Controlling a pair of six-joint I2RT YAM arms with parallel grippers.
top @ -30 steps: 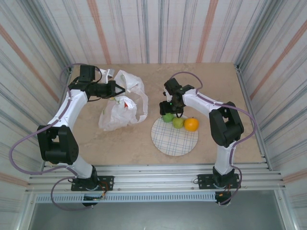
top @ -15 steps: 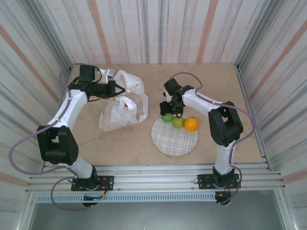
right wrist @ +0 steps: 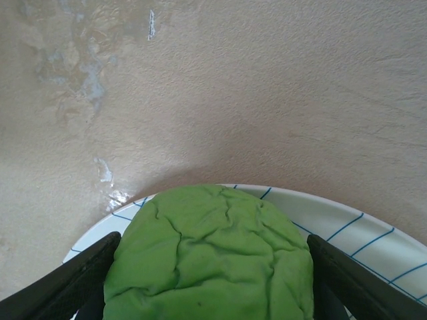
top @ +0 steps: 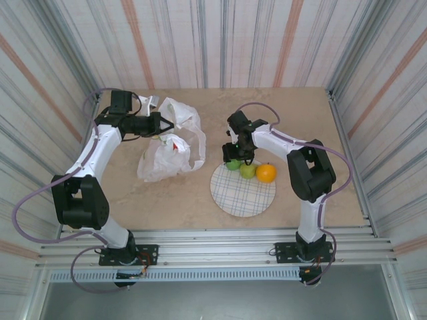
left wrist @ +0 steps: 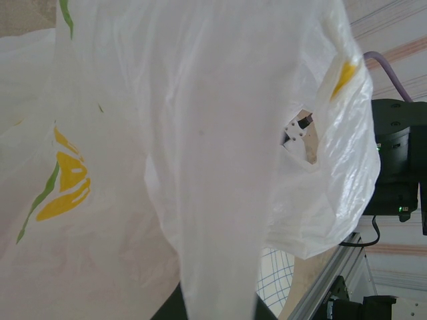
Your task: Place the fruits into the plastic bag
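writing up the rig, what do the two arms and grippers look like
The left arm and right arm have white links and bulky black joints, each trailed by a lilac cable. The left gripper and right gripper are black.

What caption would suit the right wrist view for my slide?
Right wrist view: the right end effector flanks a green fruit at the edge of the grid-lined plate.

bag (left wrist: 200, 133): looking like thin, crinkly, translucent white plastic
green fruit (right wrist: 213, 253): showing a matt, creased skin
plate (right wrist: 353, 223): looking smooth and even
table (right wrist: 233, 87): appearing matt, mottled, stone-like
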